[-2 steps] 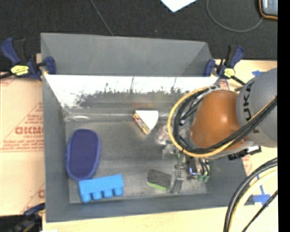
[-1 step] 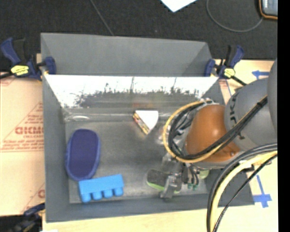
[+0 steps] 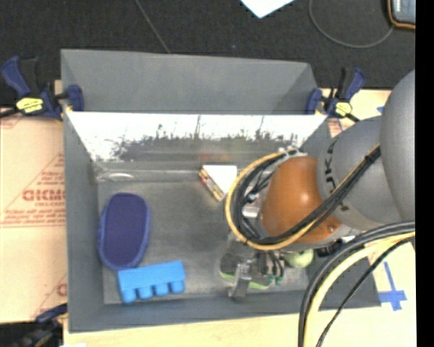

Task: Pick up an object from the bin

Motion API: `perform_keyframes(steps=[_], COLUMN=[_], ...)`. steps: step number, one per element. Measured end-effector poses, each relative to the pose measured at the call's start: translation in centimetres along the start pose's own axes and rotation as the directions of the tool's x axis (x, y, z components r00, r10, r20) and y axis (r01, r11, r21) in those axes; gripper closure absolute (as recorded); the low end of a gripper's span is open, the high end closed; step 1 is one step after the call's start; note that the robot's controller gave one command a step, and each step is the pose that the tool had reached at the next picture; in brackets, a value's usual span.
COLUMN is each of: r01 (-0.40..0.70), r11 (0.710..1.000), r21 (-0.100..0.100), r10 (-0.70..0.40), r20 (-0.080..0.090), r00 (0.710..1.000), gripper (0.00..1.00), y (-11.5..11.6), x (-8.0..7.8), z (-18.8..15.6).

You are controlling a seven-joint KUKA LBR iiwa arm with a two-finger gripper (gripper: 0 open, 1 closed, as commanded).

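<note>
My gripper [image 3: 240,272] sits low by the bin's [image 3: 83,194] front right corner, over a small green thing [image 3: 265,283]. I cannot tell its grip. The grey arm [image 3: 362,172] shows the letters "UK".

The bin [image 3: 81,194] is grey. The oval thing [image 3: 123,230] by its left edge is dark blue, the block [image 3: 152,281] bright blue

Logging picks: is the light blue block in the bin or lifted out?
In the bin. The block lies flat on its floor at front left, apart from the gripper.
</note>
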State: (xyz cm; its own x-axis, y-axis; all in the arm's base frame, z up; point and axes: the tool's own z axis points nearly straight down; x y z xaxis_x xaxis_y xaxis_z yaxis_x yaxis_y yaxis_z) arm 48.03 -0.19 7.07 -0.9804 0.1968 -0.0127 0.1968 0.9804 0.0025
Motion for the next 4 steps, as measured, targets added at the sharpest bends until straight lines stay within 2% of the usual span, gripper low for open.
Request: perform_keyframes(steps=[1,2,3,4], r01=[-0.063,-0.062,-0.061,-0.058], r11=[0.998,0.998,0.998,0.998], r21=[0.002,0.002,0.002,0.003], r10=[0.063,0.062,0.061,0.058], r20=[0.000,0.000,-0.002,-0.008], r00=[0.998,0.998,0.998,0.998], gripper=[1.00,1.00,1.00,1.00], y=[-2.8,-2.8,-2.8,-2.8], x=[-0.3,-0.3,-0.2,-0.2], z=[-0.3,-0.3,-2.3,-7.1])
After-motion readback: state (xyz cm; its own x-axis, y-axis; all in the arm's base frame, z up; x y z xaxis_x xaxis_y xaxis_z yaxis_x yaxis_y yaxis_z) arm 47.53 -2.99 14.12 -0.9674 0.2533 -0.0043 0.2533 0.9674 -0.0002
